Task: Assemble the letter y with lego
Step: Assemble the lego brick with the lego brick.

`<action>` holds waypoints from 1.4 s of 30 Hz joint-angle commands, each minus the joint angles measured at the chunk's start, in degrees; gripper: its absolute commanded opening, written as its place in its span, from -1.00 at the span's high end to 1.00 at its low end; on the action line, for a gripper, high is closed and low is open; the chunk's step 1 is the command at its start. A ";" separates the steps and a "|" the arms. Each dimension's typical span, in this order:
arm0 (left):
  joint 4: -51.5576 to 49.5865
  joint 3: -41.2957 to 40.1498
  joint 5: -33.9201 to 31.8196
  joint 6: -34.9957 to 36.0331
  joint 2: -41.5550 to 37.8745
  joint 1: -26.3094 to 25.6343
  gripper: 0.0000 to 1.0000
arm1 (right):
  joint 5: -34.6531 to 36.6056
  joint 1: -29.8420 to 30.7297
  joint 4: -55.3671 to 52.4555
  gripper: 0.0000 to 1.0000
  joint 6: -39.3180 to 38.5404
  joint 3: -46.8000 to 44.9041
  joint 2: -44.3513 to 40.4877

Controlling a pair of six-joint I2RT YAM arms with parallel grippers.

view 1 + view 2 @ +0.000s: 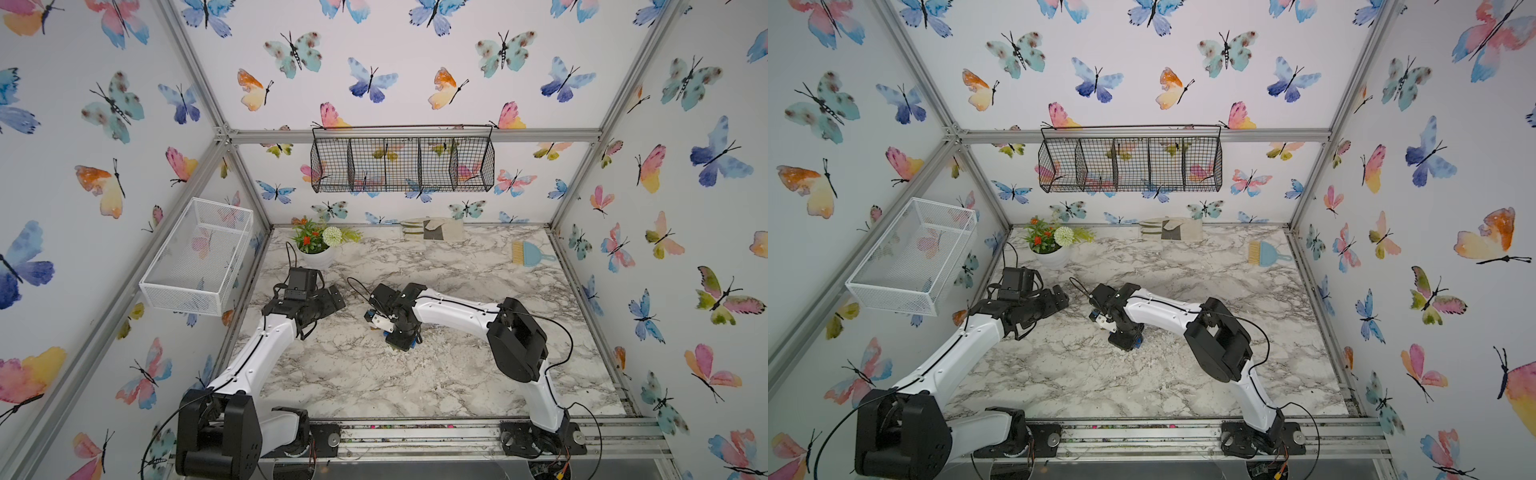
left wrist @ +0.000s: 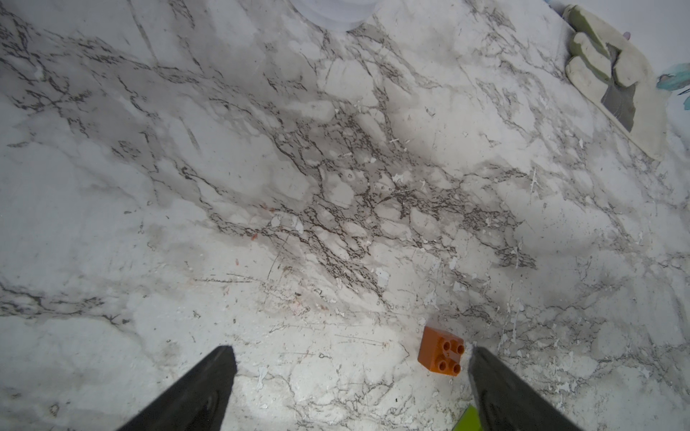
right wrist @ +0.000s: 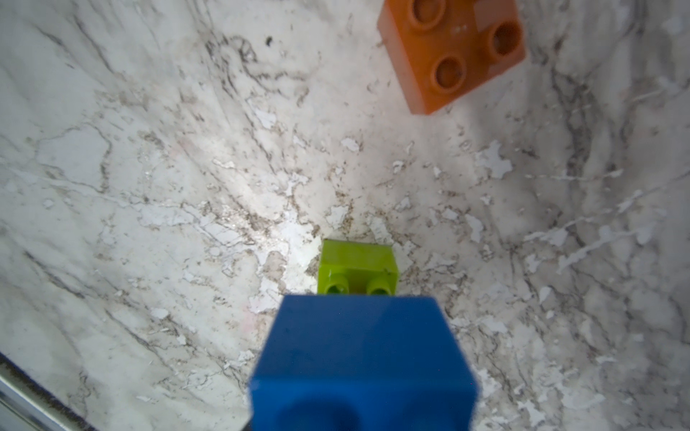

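Observation:
In the right wrist view a blue brick [image 3: 362,365] fills the foreground and hides the jaws. My right gripper [image 1: 400,338] points down at the table's middle, shut on this blue brick. Just past its far edge lies a lime green brick [image 3: 356,266], studs towards the camera; I cannot tell whether the two touch. An orange brick [image 3: 451,48] lies loose farther off, studs up. My left gripper [image 2: 351,360] hovers open above the marble, the orange brick [image 2: 440,350] close inside one fingertip [image 2: 485,369]. A lime green sliver [image 2: 468,419] shows beside that finger. The letter y is not seen as a whole.
At the back of the marble table [image 1: 415,374] stand a white flower pot [image 1: 318,249], a work glove [image 1: 432,228] and a blue brush [image 1: 530,252]. A white mesh basket [image 1: 195,257] hangs on the left wall and a black wire basket [image 1: 401,160] on the back wall.

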 commanded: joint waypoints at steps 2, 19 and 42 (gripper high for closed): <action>0.37 -0.20 0.60 -0.24 0.54 0.40 -0.97 | -0.59 0.38 -3.40 0.59 4.72 0.78 0.87; 0.81 -0.20 0.83 -0.77 1.01 0.46 -0.97 | -1.66 0.44 0.14 0.61 13.68 2.39 1.92; 1.45 -0.99 1.47 -0.99 1.07 0.41 -0.97 | 1.44 0.63 1.89 0.62 2.53 -5.14 -0.56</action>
